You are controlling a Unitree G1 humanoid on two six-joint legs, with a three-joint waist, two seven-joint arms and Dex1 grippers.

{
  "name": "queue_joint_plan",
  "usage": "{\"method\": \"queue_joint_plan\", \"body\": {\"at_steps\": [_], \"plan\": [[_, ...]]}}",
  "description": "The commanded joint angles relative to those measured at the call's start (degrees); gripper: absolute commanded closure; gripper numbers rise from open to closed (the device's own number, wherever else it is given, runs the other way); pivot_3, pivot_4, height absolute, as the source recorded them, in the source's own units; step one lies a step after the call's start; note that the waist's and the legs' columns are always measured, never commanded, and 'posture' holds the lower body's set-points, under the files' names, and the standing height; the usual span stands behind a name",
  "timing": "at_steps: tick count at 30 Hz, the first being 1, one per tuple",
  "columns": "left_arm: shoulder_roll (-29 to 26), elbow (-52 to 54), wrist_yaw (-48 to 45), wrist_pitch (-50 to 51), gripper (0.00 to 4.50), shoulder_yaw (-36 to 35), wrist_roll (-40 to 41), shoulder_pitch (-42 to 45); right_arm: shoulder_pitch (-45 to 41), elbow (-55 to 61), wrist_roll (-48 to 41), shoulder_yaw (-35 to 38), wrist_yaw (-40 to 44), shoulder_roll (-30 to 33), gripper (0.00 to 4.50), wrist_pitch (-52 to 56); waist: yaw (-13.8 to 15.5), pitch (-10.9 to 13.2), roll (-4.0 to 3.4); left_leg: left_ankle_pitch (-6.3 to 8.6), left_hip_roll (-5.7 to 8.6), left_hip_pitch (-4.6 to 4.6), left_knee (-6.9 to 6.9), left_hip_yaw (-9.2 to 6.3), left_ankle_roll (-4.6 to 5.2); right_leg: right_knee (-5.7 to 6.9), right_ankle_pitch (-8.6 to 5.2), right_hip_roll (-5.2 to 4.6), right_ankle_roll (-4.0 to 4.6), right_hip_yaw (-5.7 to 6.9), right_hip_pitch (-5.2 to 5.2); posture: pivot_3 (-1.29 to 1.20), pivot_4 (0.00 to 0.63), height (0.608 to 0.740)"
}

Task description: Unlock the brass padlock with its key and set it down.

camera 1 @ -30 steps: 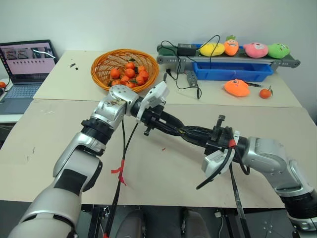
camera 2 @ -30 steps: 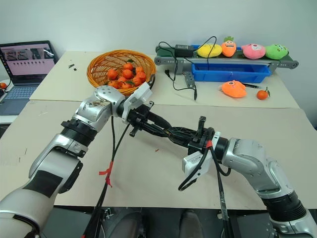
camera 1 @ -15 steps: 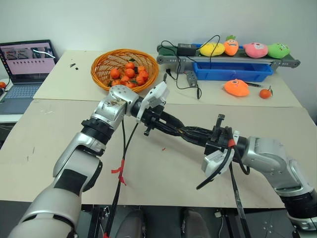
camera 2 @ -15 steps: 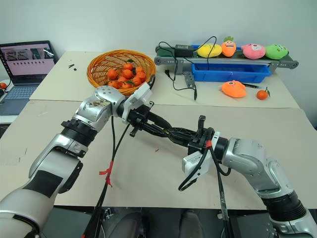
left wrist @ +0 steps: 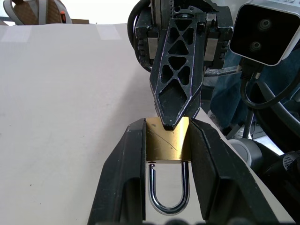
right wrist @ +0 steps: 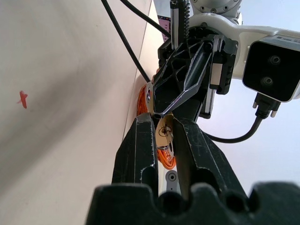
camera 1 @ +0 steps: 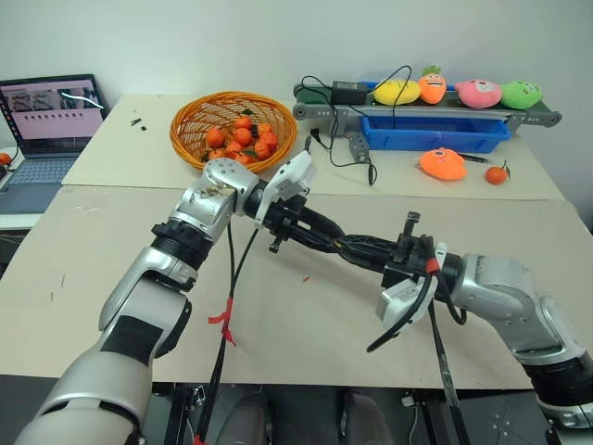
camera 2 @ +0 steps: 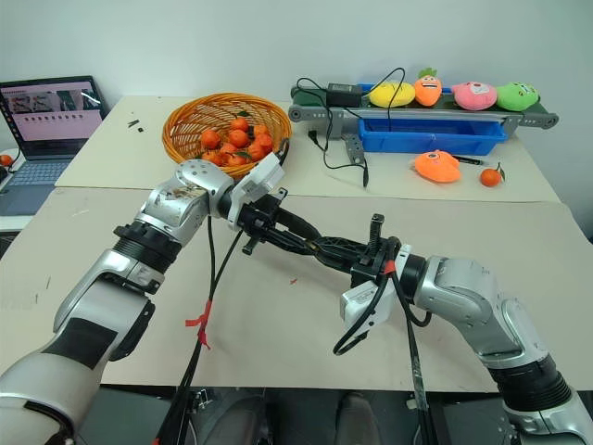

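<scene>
My left gripper (left wrist: pixel 166 129) is shut on the brass padlock (left wrist: pixel 167 146), gripping its gold body by the sides. The silver shackle (left wrist: pixel 168 194) looks open and points back toward the wrist. In the eye views both grippers meet tip to tip above the table (camera 1: pixel 306 324), the left gripper (camera 1: pixel 341 247) coming from the left and the right gripper (camera 1: pixel 361 250) from the right. The right gripper (right wrist: pixel 164 123) is shut on the key (right wrist: pixel 165 134), whose round silvery head shows between its fingers. Its tip touches the end of the padlock's body; the key's blade is hidden.
A wicker basket (camera 1: pixel 190 139) of small oranges stands behind the left arm. Far right are a conveyor (camera 1: pixel 320 111) with plush toys, a blue bin (camera 1: pixel 435 134), an orange plush (camera 1: pixel 442 164) and a loose orange (camera 1: pixel 498 173). A laptop (camera 1: pixel 51 120) sits far left. Cables hang from both wrists.
</scene>
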State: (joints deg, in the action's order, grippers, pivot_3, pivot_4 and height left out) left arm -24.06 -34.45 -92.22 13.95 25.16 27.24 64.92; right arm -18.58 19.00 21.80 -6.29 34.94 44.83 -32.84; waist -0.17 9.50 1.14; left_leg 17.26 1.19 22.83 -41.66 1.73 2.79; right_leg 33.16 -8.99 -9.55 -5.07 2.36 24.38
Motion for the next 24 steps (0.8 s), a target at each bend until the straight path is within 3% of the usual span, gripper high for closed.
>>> {"method": "queue_joint_plan", "body": {"at_steps": [1, 3, 4, 5, 10, 24], "plan": [[0.6, 0.9, -0.3, -0.1, 3.67, -0.6, 1.1, 1.8, -1.7, 1.1, -1.1, 1.2, -1.0, -0.6, 4.37, 0.0, 0.0, 0.0, 0.0, 0.0, 0.0, 0.0, 0.0, 0.0, 0.0, 0.0, 0.0, 0.0, 0.0, 0.0, 0.0, 0.0, 0.15, 0.74], [0.5, 1.0, -0.3, 0.7, 3.67, -0.6, 1.4, 1.9, -1.7, 1.1, -1.1, 1.2, -1.1, -0.6, 4.37, 0.0, 0.0, 0.0, 0.0, 0.0, 0.0, 0.0, 0.0, 0.0, 0.0, 0.0, 0.0, 0.0, 0.0, 0.0, 0.0, 0.0, 0.15, 0.74], [0.3, 1.3, -0.3, 1.7, 2.66, -0.2, 2.1, 2.0, -1.7, 1.0, -1.0, 1.2, -1.1, -0.6, 4.37, 0.0, 0.0, 0.0, 0.0, 0.0, 0.0, 0.0, 0.0, 0.0, 0.0, 0.0, 0.0, 0.0, 0.0, 0.0, 0.0, 0.0, 0.15, 0.74], [0.1, 1.5, -0.3, 2.3, 2.48, 0.0, 2.6, 2.0, -1.7, 1.0, -1.0, 1.2, -1.1, -0.6, 4.37, 0.0, 0.0, 0.0, 0.0, 0.0, 0.0, 0.0, 0.0, 0.0, 0.0, 0.0, 0.0, 0.0, 0.0, 0.0, 0.0, 0.0, 0.15, 0.74], [0.3, 1.4, -0.3, 1.2, 0.48, -0.6, 1.7, 2.0, -1.5, 0.8, -0.9, 1.4, -1.2, -0.7, 4.37, 0.0, 0.0, 0.0, 0.0, 0.0, 0.0, 0.0, 0.0, -0.01, 0.0, 0.0, 0.0, 0.0, 0.0, 0.0, 0.0, 0.0, 0.15, 0.74], [-1.6, -1.9, -0.3, 1.8, 0.48, -6.6, 0.2, 5.2, 0.6, -3.2, -0.5, 3.2, -2.2, 0.8, 4.37, -1.3, 0.0, 0.0, 0.0, 0.0, 0.0, 0.0, 0.0, 0.01, 0.0, 0.0, 0.0, 0.0, 0.0, 0.0, 0.0, 0.0, 0.15, 0.74]]}}
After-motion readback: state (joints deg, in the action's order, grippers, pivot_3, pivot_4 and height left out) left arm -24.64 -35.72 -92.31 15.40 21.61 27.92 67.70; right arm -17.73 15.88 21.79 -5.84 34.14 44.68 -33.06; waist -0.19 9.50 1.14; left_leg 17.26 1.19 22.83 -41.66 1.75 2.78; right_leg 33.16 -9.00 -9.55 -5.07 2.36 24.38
